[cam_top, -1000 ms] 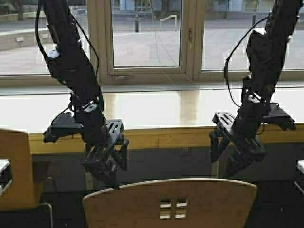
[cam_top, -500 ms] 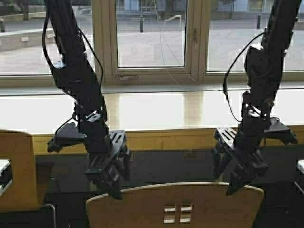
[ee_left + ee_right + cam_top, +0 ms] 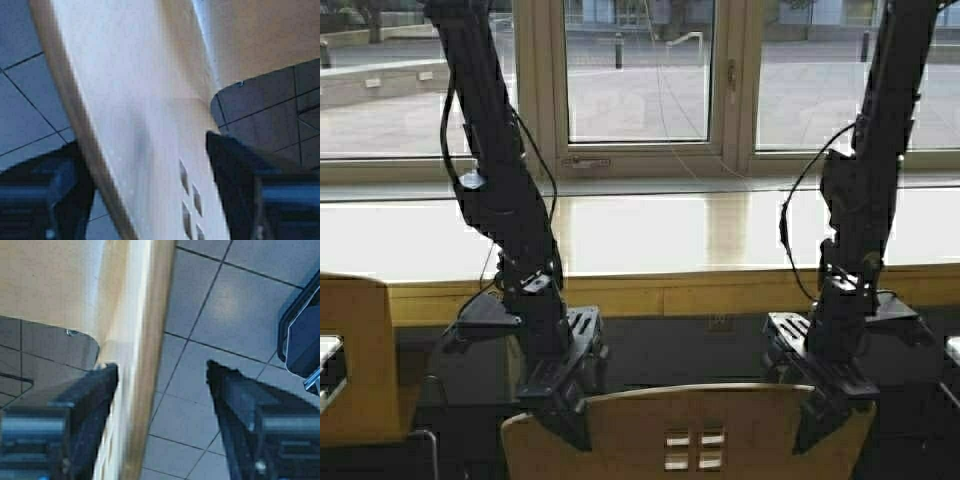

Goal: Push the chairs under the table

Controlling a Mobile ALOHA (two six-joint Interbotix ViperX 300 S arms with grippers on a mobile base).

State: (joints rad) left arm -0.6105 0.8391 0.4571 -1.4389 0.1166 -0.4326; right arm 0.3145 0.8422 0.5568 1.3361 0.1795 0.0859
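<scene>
Left gripper (image 3: 565,415), right gripper (image 3: 825,415): fingers apart, straddling plywood chair (image 3: 690,435) backrest top, bottom middle. Table (image 3: 660,235) behind.

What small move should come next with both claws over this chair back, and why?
Probably close both claws on the backrest, then ease the chair forward. The left claw straddles the top edge with fingers open on either side, and the right claw does the same. The chair's back stands well short of the table, so it is not yet tucked under.
</scene>
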